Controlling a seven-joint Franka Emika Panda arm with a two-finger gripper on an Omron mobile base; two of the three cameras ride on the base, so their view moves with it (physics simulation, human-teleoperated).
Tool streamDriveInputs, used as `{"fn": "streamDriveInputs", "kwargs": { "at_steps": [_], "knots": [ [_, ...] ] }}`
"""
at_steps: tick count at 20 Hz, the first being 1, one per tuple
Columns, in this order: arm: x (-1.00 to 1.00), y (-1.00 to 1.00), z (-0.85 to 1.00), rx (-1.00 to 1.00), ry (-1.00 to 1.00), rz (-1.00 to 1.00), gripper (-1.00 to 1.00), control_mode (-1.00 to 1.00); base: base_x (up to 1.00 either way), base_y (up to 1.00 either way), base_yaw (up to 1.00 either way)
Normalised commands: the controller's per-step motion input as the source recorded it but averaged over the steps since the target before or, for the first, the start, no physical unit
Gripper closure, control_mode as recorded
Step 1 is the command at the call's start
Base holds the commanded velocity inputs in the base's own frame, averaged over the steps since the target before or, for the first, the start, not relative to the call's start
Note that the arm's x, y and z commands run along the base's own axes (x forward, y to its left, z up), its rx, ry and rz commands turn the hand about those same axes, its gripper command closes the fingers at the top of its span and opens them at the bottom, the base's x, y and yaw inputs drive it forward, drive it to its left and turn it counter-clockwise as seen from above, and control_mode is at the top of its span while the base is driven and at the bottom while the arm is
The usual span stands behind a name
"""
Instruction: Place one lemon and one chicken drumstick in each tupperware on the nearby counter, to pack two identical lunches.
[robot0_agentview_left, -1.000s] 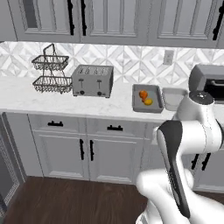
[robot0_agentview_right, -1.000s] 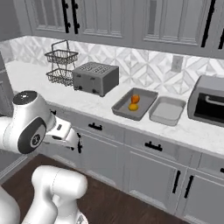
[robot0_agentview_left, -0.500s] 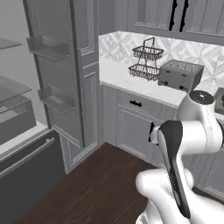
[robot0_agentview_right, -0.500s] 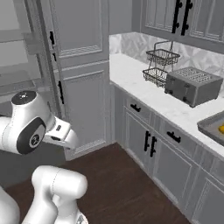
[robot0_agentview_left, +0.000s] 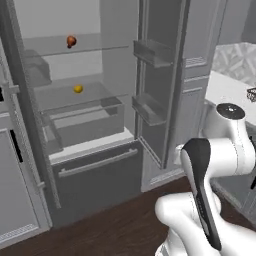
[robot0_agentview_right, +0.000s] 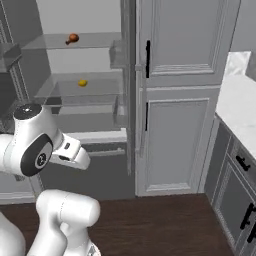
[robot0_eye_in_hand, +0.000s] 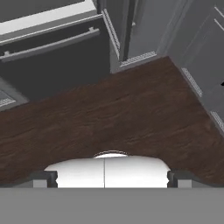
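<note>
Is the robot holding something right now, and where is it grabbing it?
Nothing is held. The tool is wide open with only dark wood floor beyond it. The lemon and drumstick sit on fridge shelves.

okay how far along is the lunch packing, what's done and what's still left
Nothing packed can be confirmed from here; the tupperware is out of sight. The gripper is open and empty, aimed at the wood floor. One drumstick sits on the fridge's top shelf and one lemon on the shelf below. Both remain to be picked and carried to the counter.
</note>
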Motion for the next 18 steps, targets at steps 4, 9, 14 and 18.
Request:
{"fn": "streamDriveInputs", "kwargs": {
  "at_steps": [4,9,14,18],
  "knots": [
    [0.0,0.0,0.0,0.0,0.0,0.0,-1.0,1.0,0.78,0.37,0.55],
    [0.0,0.0,0.0,0.0,0.0,0.0,-1.0,1.0,0.87,0.27,0.39],
    [0.0,0.0,0.0,0.0,0.0,0.0,-1.0,1.0,0.87,0.0,0.12],
    [0.0,0.0,0.0,0.0,0.0,0.0,-1.0,1.0,0.73,0.09,0.0]
  ]
}}
